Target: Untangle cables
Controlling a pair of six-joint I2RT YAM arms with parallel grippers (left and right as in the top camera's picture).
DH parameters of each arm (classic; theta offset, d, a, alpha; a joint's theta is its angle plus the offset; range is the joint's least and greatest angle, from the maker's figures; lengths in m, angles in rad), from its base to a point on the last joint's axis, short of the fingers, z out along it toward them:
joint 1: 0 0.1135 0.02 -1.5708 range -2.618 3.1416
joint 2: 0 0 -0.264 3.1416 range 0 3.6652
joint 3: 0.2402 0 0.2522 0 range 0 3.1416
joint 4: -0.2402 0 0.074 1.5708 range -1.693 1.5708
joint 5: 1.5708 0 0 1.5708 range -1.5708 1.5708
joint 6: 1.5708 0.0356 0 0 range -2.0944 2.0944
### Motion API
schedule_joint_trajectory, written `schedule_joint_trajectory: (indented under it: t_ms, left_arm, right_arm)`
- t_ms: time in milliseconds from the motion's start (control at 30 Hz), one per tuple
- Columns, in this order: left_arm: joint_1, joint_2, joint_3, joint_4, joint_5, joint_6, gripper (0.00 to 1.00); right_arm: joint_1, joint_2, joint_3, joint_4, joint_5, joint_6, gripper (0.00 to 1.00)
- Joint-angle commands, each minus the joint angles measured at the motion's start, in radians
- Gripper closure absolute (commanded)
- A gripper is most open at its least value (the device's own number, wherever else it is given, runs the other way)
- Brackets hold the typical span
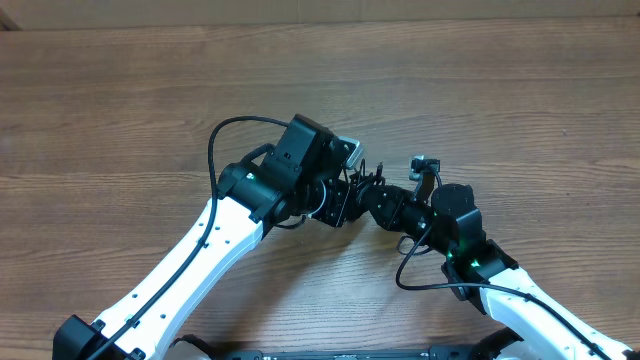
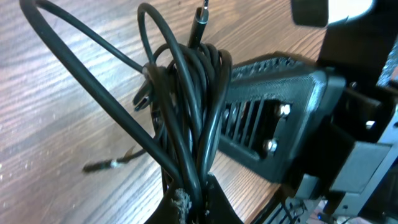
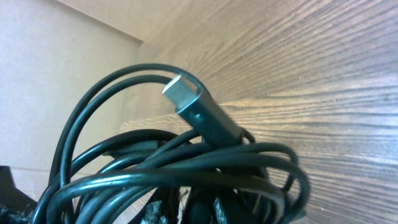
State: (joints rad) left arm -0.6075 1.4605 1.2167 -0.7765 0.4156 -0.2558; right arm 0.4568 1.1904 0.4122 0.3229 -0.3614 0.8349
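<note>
Cables (image 2: 186,93), thin, black and flexible, hang as one knotted coil between your two arms. They are lifted off the brown wood-grain table (image 1: 150,100) near its middle, so most of the coil hangs clear of the wood while you work.

Your left gripper (image 2: 189,202) is clenched on the base of the coil. In the left wrist view the strands run straight down into its jaws, which makes it the anchor.

Your right gripper (image 1: 378,196) sits nose to nose with it, and its ribbed black finger (image 2: 273,118) lies against the side of the coil. In the right wrist view the strands crowd down into its jaws, so I judge it pinched on the same bundle, though its fingertips are mostly hidden.

Holding from both sides this close suits a pull apart, but it leaves you little slack to see which cord crosses which.

A dark metal plug with a silver tip (image 3: 186,96) sticks up out of the coil, free of the loops. It is probably your best strand to draw out first. One wide loop also arches out to the left, free of the rest. A thin loose end (image 2: 102,165) sits low by the wood, and you cannot tell whether it touches. Untangling looks barely begun.
</note>
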Motion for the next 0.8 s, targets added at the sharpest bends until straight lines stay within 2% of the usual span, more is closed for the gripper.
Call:
schedule_joint_trajectory:
  t_ms: [0, 100, 233, 300, 333, 400, 467, 600, 667, 767]
  left_arm:
    - [-0.015, -0.01, 0.014, 0.074, 0.084, -0.047, 0.96]
    - [-0.015, -0.01, 0.014, 0.134, 0.088, -0.067, 0.96]
    - [-0.015, -0.01, 0.014, 0.15, 0.172, -0.066, 0.96]
    - [-0.015, -0.01, 0.014, 0.147, 0.201, -0.066, 0.96]
    - [-0.014, -0.01, 0.014, 0.145, 0.203, -0.066, 0.96]
    - [0.0, -0.01, 0.014, 0.138, 0.202, -0.067, 0.96]
    - [0.033, -0.01, 0.014, 0.125, 0.193, -0.081, 0.96]
    - [0.141, -0.01, 0.014, 0.074, 0.104, -0.158, 0.96]
    - [0.196, -0.01, 0.014, 0.06, 0.09, -0.179, 0.96]
    - [0.264, -0.01, 0.014, 0.033, 0.078, -0.178, 0.96]
  right_arm:
    - [0.006, 0.001, 0.008, 0.02, -0.05, 0.023, 0.84]
    - [0.035, 0.001, 0.008, 0.021, -0.058, 0.048, 0.83]
    - [0.053, 0.002, 0.008, 0.03, -0.011, 0.056, 0.82]
    - [0.052, 0.001, 0.008, 0.031, 0.03, 0.055, 0.76]
    - [0.049, 0.001, 0.008, 0.031, 0.045, 0.055, 0.69]
    - [0.039, 0.001, 0.008, 0.031, 0.046, 0.052, 0.4]
    - [0.03, 0.001, 0.008, 0.023, 0.04, 0.052, 0.18]
    - [0.004, 0.0, 0.008, 0.024, -0.026, 0.052, 0.04]
    - [-0.01, 0.0, 0.008, 0.023, -0.06, 0.051, 0.0]
    - [-0.027, 0.0, 0.008, 0.018, -0.09, 0.051, 0.0]
